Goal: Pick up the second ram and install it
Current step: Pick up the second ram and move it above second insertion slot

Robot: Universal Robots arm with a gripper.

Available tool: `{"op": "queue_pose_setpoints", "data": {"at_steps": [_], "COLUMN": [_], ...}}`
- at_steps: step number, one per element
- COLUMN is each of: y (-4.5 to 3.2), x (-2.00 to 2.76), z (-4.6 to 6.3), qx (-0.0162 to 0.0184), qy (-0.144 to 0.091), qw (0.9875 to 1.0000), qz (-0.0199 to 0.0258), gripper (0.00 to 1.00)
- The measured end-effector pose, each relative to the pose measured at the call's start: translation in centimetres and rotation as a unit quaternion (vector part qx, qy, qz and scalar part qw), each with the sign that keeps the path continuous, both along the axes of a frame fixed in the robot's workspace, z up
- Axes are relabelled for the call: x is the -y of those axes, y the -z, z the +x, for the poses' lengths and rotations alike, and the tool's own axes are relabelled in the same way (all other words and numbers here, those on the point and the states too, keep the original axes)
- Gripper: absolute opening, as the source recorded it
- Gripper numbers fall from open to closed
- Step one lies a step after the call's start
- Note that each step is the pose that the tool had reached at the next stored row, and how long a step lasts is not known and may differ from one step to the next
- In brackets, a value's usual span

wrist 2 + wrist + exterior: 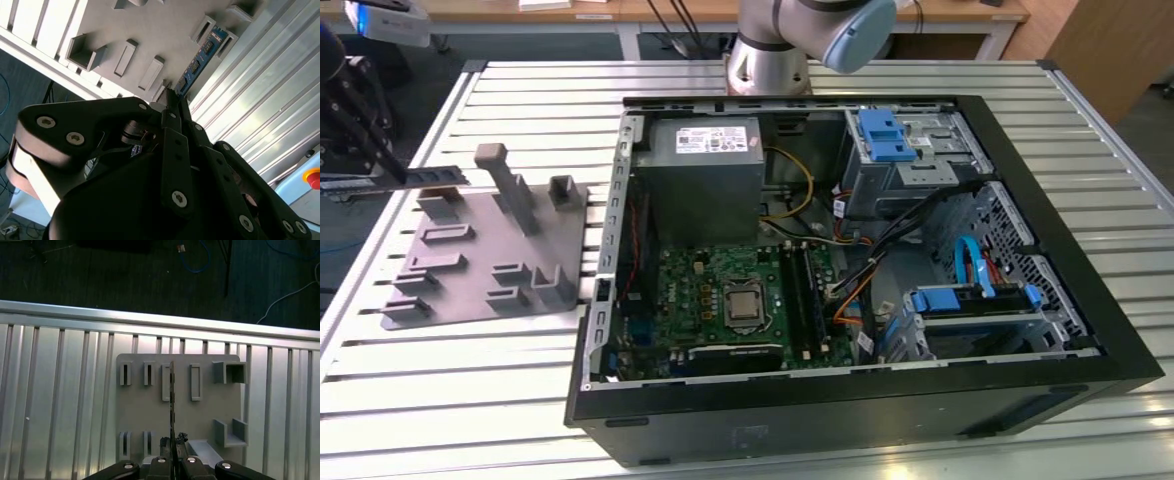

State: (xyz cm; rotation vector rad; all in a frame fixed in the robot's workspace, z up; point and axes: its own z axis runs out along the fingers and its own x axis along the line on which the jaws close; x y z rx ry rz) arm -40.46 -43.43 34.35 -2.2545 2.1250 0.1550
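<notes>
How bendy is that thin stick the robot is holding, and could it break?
Probably stiff: the second ram juts straight out from the tool without drooping. Likely light, since it looks very thin edge-on in the first wrist view. Possibly fragile: it is a thin board held near its middle, so knocking the grey tray could harm it.

The second ram is a long, thin circuit-board stick, bluish-green with dark chips. The tool pinches it near the middle. It stands on its long edge, roughly level, over the grey tray near the tray's slotted rim.
</notes>
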Motion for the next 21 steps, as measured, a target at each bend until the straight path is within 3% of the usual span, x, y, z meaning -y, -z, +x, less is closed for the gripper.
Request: {"op": "queue_pose_setpoints", "data": {"at_steps": [21], "y": [-3.24], "x": [0.0], "z": [0.0], "qx": [0.0001], "qy": [0.0], "qw": [1.0], "qz": [0.0012], "gripper": [0.14]}}
